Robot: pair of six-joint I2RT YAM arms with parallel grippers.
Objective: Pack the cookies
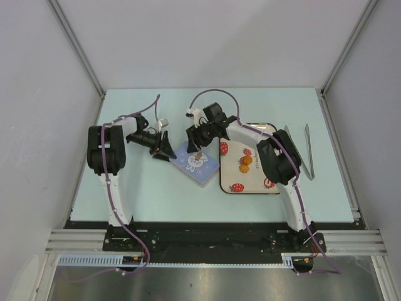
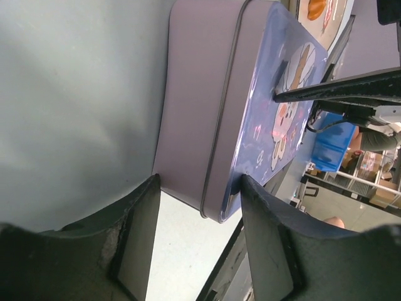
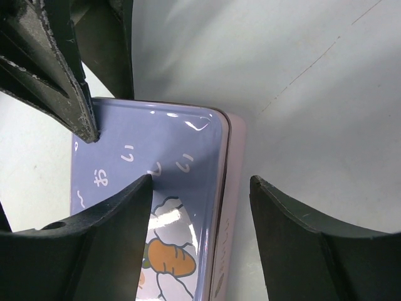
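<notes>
Table: cookies on tray right of R hand; it + L hand spread astride tin

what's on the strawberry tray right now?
Orange cookies sit near the middle of the tray. The right arm covers the tray's right side, so anything lying there cannot be seen.

Metal tongs lie right of strawberry tray.

Blue rabbit-print tin; white strawberry-patterned tray; orange cookies.
</notes>
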